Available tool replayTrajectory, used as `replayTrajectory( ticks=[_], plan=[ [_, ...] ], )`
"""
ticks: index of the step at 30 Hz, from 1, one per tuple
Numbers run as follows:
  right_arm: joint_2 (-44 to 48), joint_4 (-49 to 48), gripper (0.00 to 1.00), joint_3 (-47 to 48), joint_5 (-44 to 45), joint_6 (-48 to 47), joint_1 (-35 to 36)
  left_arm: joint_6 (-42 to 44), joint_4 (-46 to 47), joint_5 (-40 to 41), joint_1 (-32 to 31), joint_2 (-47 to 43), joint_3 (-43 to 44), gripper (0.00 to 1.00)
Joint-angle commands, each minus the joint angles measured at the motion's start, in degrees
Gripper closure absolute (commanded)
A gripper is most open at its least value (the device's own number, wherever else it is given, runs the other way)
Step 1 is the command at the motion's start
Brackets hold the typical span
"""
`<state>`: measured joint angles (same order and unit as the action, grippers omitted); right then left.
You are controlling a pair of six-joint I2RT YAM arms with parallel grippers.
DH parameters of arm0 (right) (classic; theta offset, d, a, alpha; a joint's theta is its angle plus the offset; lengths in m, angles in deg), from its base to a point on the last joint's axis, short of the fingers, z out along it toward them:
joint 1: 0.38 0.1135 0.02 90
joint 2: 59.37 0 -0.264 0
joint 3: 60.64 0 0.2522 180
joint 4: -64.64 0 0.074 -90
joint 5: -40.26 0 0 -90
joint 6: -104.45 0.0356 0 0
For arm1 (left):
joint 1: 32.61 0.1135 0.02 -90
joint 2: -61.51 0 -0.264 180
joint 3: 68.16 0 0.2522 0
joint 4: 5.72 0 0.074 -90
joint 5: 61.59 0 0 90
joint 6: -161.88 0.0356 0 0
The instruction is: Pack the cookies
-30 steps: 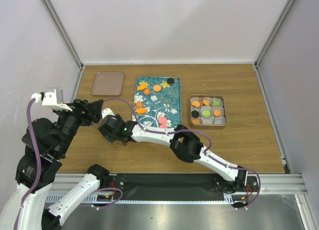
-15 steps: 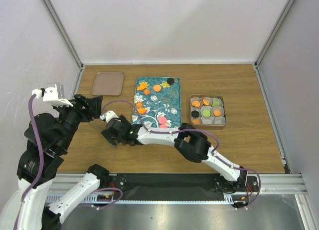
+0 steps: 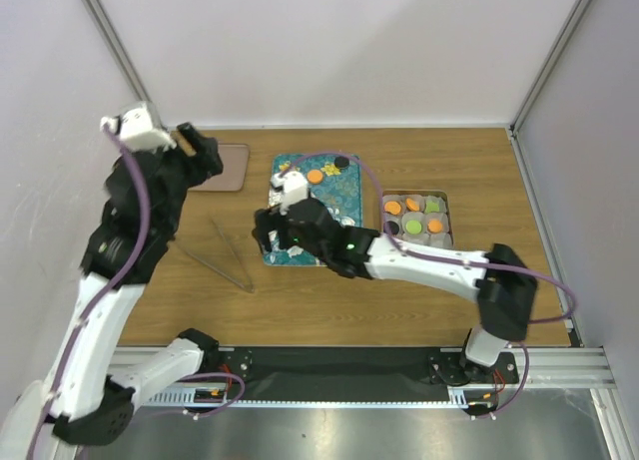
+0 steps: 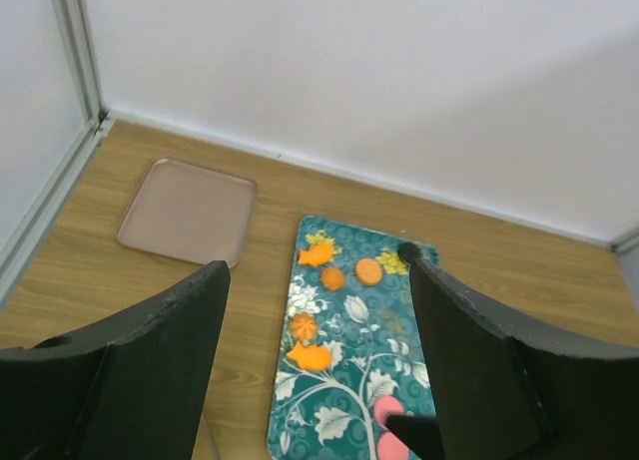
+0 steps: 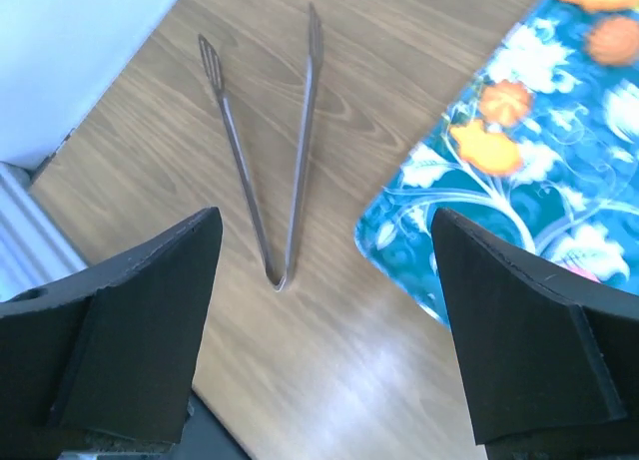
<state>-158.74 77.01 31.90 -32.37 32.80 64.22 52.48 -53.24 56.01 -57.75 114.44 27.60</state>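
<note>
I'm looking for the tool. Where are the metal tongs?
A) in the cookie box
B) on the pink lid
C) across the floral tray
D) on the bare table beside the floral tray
D: the tongs lie flat on the wooden table, just off the edge of the floral tray.

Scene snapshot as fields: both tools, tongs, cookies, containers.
left tool: open, empty, raised above the table
right tool: open, empty, above the gap between tongs and teal tray
tongs: flat on the table, left of the teal tray, unheld
teal tray: loose cookies on it, orange, black, pink
tin: right of the teal tray, cells hold orange, green, black cookies
brown tray: far left corner
</note>
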Motion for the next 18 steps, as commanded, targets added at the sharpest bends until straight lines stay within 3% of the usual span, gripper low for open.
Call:
replayTrajectory(
  ticks=[1,7,13,18],
  plan=[
    [9.1,0.8,0.10,-7.4,2.0,6.0,-4.1,-3.4,3.8,-2.8,6.8,6.9,1.7,0.21],
    [23.5,5.8,0.11,-18.1,-3.0,7.6,-12.0,-14.8,7.4,-15.2,23.9,21.4,0.5,0.30],
    [31.1,9.8,0.10,-22.7,-4.5,4.6,-18.2,-22.4,9.9,-17.0,30.0,39.8,4.7,0.37],
    [34.9,10.5,0.10,-26.1,-11.9,4.6,-26.5,-28.2,8.5,-16.3,32.0,50.9,10.4,0.45]
  ],
)
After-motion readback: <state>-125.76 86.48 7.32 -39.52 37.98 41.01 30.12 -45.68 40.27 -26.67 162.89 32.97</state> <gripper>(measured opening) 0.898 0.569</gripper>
